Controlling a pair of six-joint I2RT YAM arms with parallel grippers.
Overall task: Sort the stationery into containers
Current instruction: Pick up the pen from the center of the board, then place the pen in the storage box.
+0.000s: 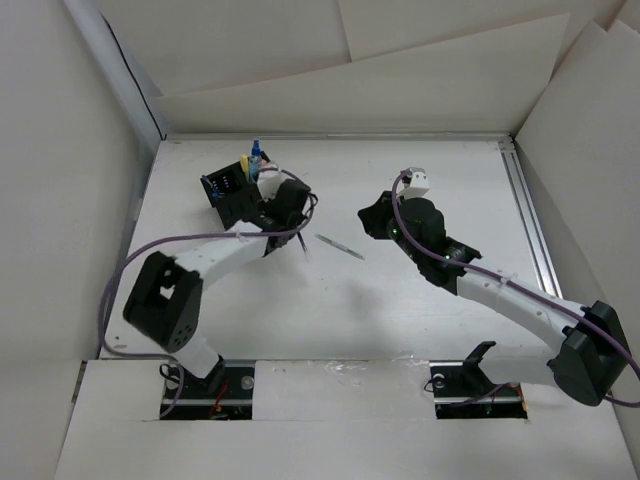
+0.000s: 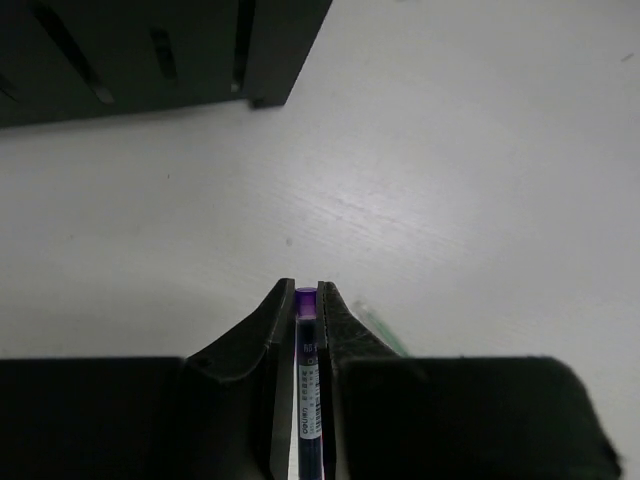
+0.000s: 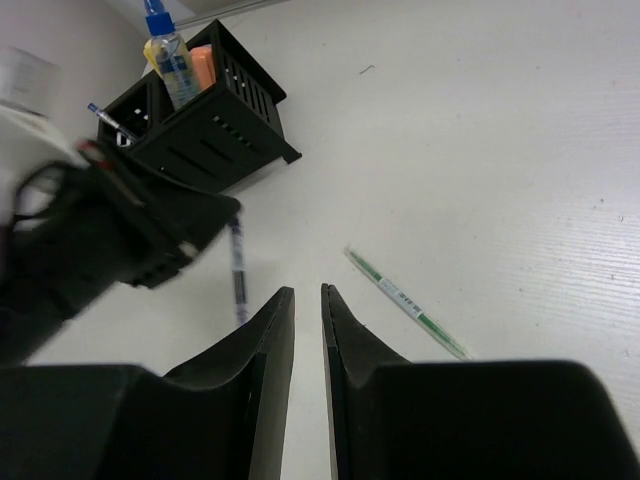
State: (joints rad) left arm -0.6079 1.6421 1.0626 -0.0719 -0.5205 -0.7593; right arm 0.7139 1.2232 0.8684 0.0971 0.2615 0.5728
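- Surface: white table (image 1: 300, 320) with a faint grain. White panels (image 1: 400, 70) wall it in at the back and sides, and a metal rail (image 1: 530, 220) runs along the right edge.
- left gripper (image 2: 307, 290): clenched on a dark-blue pen (image 2: 308, 380). The pen's purple end shows at the fingertips. It sits just in front of the black organiser box (image 2: 150, 50), near it but not touching.
- right gripper (image 3: 308, 295): jaws parted by a narrow gap with nothing between them. It is over bare table near centre.
- Green pen (image 3: 405, 300): lies flat on the table between the two grippers, loose.
- Organiser is at back left. A blue-capped tube (image 3: 170, 55) and an orange item (image 3: 203, 65) stand upright in its compartments.
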